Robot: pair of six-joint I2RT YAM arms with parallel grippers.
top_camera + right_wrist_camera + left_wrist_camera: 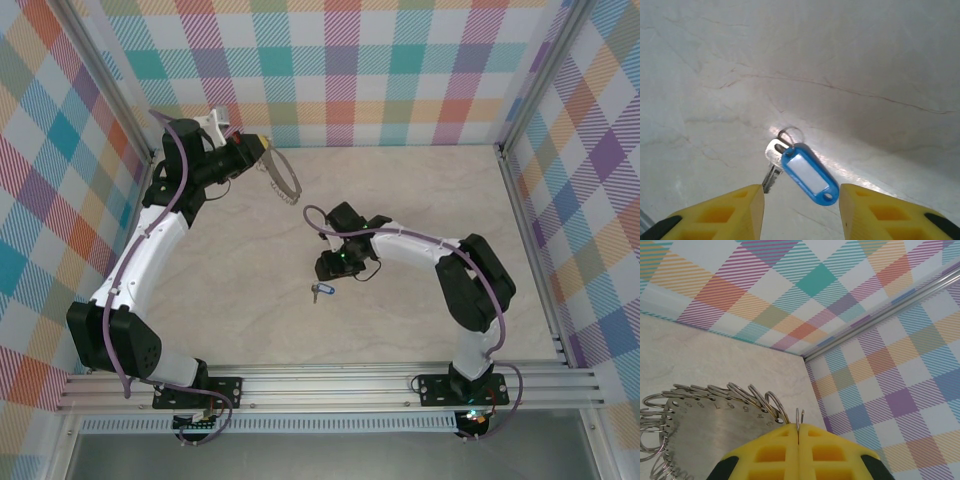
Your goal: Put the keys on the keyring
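Right wrist shows the keys (801,170) under the wide-open right pincer (800,188) — left pincer (798,429) grips the keyring (715,424).

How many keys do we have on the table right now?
1. The key, with a blue tag, lies on the table under the open right gripper. More may be hidden.

— Grippers?
— Two: left gripper (798,432), right gripper (801,195).
— Keys?
— One key (774,152), just ahead of the right gripper. Joined to it, one blue tag (807,175) and one small ring (791,134).
— Keyrings?
— One keyring (283,182), at the left gripper: one numbered plate (715,425), edged with wire loops (774,405), too many and too overlapped to count.
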